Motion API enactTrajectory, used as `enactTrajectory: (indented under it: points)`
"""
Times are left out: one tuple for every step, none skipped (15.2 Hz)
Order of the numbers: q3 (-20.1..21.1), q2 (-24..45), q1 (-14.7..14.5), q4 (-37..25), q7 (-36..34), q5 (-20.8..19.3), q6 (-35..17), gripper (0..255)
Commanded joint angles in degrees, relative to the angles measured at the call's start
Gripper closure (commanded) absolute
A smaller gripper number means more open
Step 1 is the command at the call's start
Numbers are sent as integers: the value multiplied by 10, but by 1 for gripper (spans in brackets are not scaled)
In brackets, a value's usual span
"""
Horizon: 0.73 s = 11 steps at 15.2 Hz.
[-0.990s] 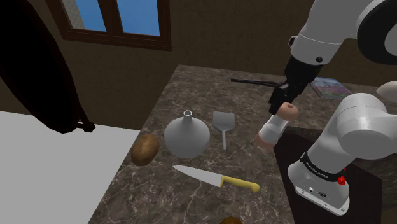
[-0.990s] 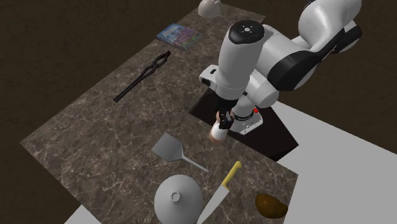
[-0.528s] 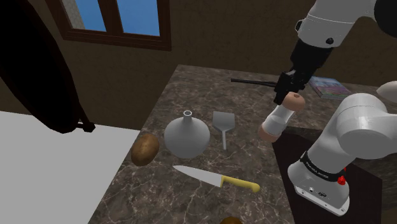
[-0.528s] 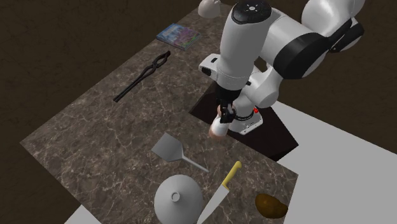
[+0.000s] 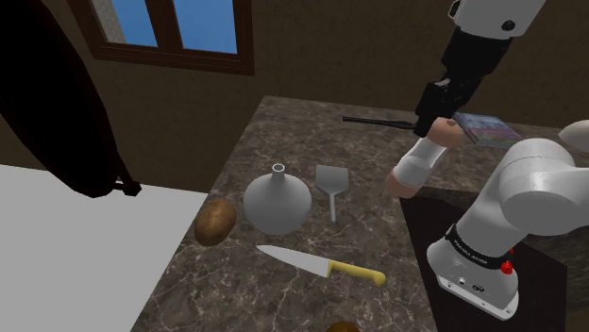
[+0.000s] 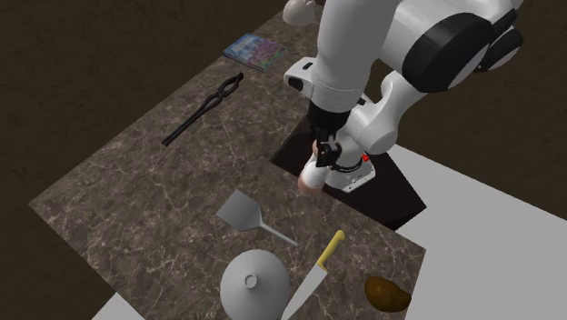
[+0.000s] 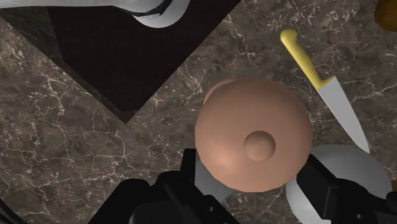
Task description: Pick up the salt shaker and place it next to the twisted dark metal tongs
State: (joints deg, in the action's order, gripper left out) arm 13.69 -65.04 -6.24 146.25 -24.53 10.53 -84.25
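The white arm [image 5: 533, 179] is bending up from its base and reaching over the counter [image 5: 302, 132]. Its dark wrist [image 5: 472, 58] is pointing down at a slant. The black hand [image 5: 437, 115] is hanging in the air. Its two fingers [image 7: 323, 181] are standing apart and pressing on both sides of the round top of the salt shaker [image 5: 420, 162]. The hand is holding the shaker tilted, up off the counter.
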Motion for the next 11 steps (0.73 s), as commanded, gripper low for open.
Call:
enactTrajectory:
  points:
    - [-3, 6, 2, -18, 0, -3, 12, 255]
    - [-4, 10, 3, -27, 0, -4, 18, 255]
    - [-6, 13, 3, -37, 0, -6, 23, 255]
    - [-7, 17, 4, -46, 0, -7, 29, 255]
    - [-8, 21, 5, -56, 0, -8, 35, 255]
    - [-9, 25, 6, -65, 0, -10, 40, 255]
    - [-10, 29, 7, -75, -1, -11, 46, 255]
    - [-11, 33, 8, -85, -1, -12, 52, 255]
    - [-12, 37, 8, -95, -1, -13, 57, 255]
    - [-13, 42, 9, -104, -1, -14, 63, 255]
    - [-14, 46, 10, -114, -1, -15, 68, 255]
